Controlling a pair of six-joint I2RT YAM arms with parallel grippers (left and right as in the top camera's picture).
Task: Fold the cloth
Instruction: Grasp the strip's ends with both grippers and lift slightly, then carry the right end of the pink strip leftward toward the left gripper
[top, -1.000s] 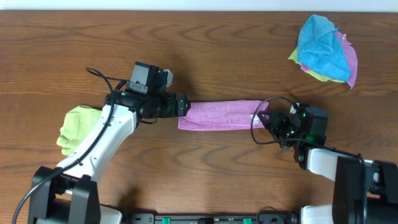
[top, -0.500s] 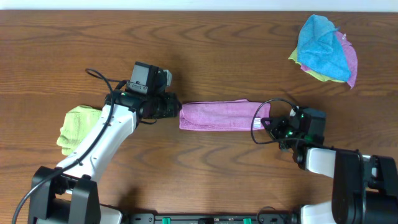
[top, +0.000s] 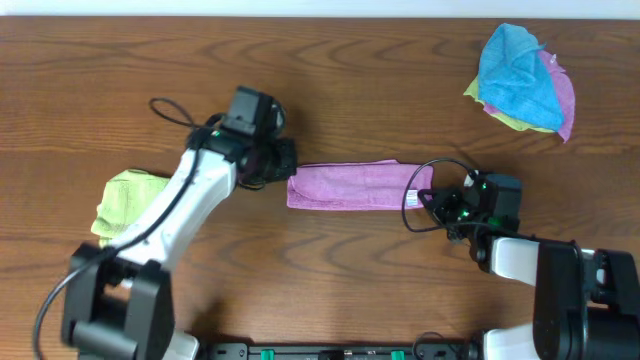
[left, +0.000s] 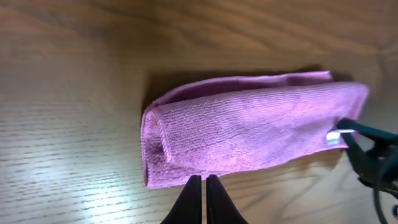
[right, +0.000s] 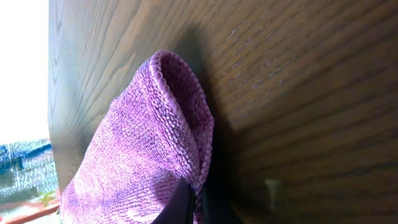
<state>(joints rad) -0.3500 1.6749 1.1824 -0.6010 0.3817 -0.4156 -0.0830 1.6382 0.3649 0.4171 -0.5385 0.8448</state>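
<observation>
L arm further up-table now; L gripper (left: 203, 198) closed, empty, R gripper (right: 194, 200) closed on cloth (top: 350, 186) edge

This is a robotics lab bench. Two white-and-black robot arms, the left arm (top: 170, 215) and the right arm (top: 540, 265), stand at the near edge of a wood-grain table (top: 360, 80), with loose black cable (top: 409, 205) looping off them. Practice cloths lie about: a magenta cloth (top: 350, 186) between the arms, a lime-green cloth (top: 120, 200), and a heap topped by a blue cloth (top: 510, 65).
</observation>
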